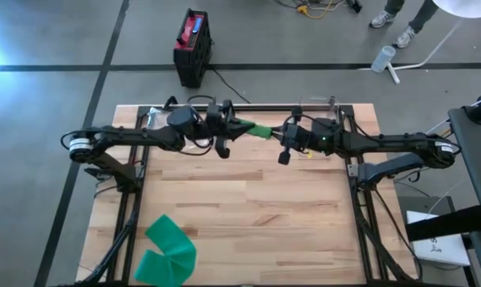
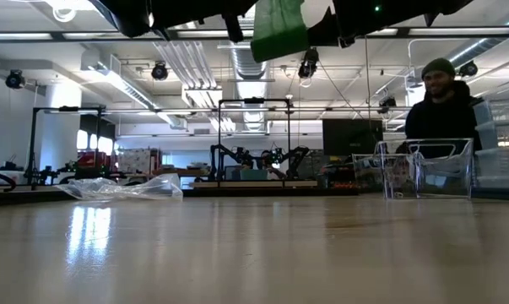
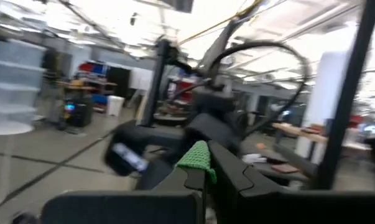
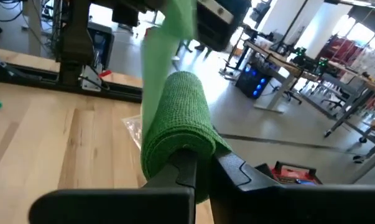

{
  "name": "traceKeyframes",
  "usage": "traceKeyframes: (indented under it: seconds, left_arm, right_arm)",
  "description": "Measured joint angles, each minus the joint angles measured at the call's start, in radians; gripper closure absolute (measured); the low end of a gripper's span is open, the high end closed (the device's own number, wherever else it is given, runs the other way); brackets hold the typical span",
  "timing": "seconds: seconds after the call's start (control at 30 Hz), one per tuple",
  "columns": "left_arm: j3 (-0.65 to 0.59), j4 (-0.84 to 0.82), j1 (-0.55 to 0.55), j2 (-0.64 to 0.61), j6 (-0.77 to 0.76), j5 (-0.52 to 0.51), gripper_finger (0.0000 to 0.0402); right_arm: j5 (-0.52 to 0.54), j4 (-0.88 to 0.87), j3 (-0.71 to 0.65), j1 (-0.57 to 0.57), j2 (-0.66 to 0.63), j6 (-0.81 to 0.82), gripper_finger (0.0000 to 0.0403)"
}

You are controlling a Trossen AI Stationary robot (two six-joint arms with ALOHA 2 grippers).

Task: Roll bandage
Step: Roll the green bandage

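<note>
We see the green bandage (image 1: 258, 130) held in the air above the far part of the wooden table (image 1: 248, 215), stretched between the two grippers. The right gripper (image 4: 196, 163) is closed on the rolled end, a thick woven coil that sits just over its fingers, with a flat tail of the strip running away toward the other arm. The left gripper (image 3: 206, 171) is closed on the other end of the bandage, where a small green fold shows between its fingers. From the low camera the strip hangs at the top of the picture, well above the tabletop. On the near left corner of the table lies a second green strip (image 1: 167, 249), loose and folded, well apart from both arms. At the far left edge sits a crumpled clear plastic bag (image 2: 123, 188); we cannot tell whether anything is in it. At the far right edge stands a clear plastic box (image 2: 425, 168), and what it holds is not clear to us. A person (image 2: 442, 105) sits behind that box, and a black and red case (image 1: 194, 46) stands on the floor beyond the table.
</note>
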Motion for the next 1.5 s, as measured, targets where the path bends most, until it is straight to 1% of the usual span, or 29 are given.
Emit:
traceKeyframes:
  seconds: [0.2, 0.33, 0.47, 0.53, 0.6, 0.67, 0.73, 0.8, 0.87, 1.1, 1.27, 1.4, 1.5]
  left_arm:
    - [-0.001, -0.047, -0.04, -0.051, 0.023, -0.005, 0.0401]
    - [-0.001, -0.138, -0.064, -0.086, 0.073, -0.085, 0.0401]
    - [-0.002, -0.201, -0.104, -0.113, 0.089, -0.107, 0.0401]
    - [-0.003, -0.229, -0.125, -0.121, 0.105, -0.116, 0.0401]
    - [-0.003, -0.246, -0.136, -0.13, 0.13, -0.166, 0.0401]
    - [-0.003, -0.269, -0.135, -0.143, 0.165, -0.258, 0.0401]
    - [-0.003, -0.284, -0.134, -0.146, 0.199, -0.36, 0.0401]
    - [-0.003, -0.287, -0.128, -0.143, 0.229, -0.411, 0.0401]
    - [0.001, -0.282, -0.119, -0.133, 0.237, -0.417, 0.0401]
    - [0.009, -0.279, -0.088, -0.102, 0.235, -0.424, 0.0401]
    - [0.009, -0.268, -0.07, -0.087, 0.228, -0.476, 0.0401]
    - [0.009, -0.245, -0.057, -0.079, 0.186, -0.479, 0.0401]
    - [0.009, -0.245, -0.057, -0.066, 0.174, -0.475, 0.0401]
  right_arm:
    - [0.029, 0.0, 0.0, 0.0, -0.013, -0.008, 0.0394]
    - [0.036, -0.009, 0.0, 0.0, -0.014, -0.011, 0.0394]
    - [0.114, -0.032, 0.0, -0.001, -0.014, -0.023, 0.0394]
    - [0.132, -0.041, 0.0, 0.0, -0.014, -0.027, 0.0394]
    - [0.132, -0.041, 0.0, 0.0, -0.014, -0.036, 0.0394]
    - [0.131, -0.045, 0.0, 0.0, -0.017, -0.037, 0.0394]
    - [0.104, -0.046, 0.0, 0.0, -0.018, -0.036, 0.0394]
    - [0.056, -0.05, 0.0, 0.0, -0.018, -0.022, 0.0394]
    - [0.033, -0.049, 0.0, 0.0, -0.016, -0.013, 0.0394]
    - [0.029, -0.048, -0.001, 0.0, -0.001, -0.009, 0.0394]
    - [-0.045, -0.047, -0.001, 0.0, 0.001, 0.009, 0.0394]
    - [-0.049, -0.046, -0.001, 0.0, 0.001, 0.009, 0.0394]
    - [-0.103, -0.038, -0.001, -0.001, 0.001, 0.034, 0.0394]
